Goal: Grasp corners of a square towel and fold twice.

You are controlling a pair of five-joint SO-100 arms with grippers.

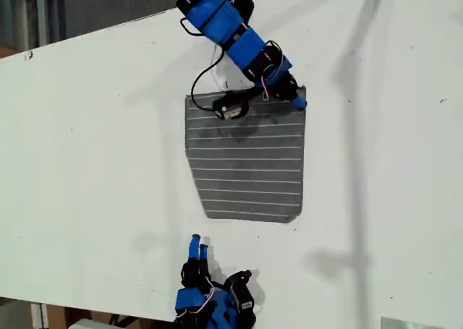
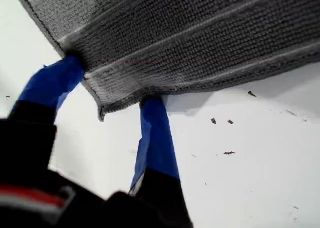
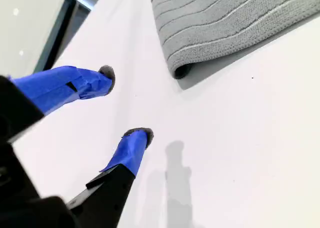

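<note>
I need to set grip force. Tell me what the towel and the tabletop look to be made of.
The towel: soft woven or knitted cloth, matte dark grey with thin white stripes; a nubby looped texture shows in the first wrist view, microfibre perhaps. The tabletop: a hard, smooth white board, painted or laminated by its look, lightly speckled, with soft shadows and no glare.

Bright, even light on white table; soft double shadows of my arms fall across it in exterior view. Towel weave sharp in my first wrist view, dark shadow under its edge. Near parts of my first gripper and my second gripper blurred. No harsh glare.
</note>
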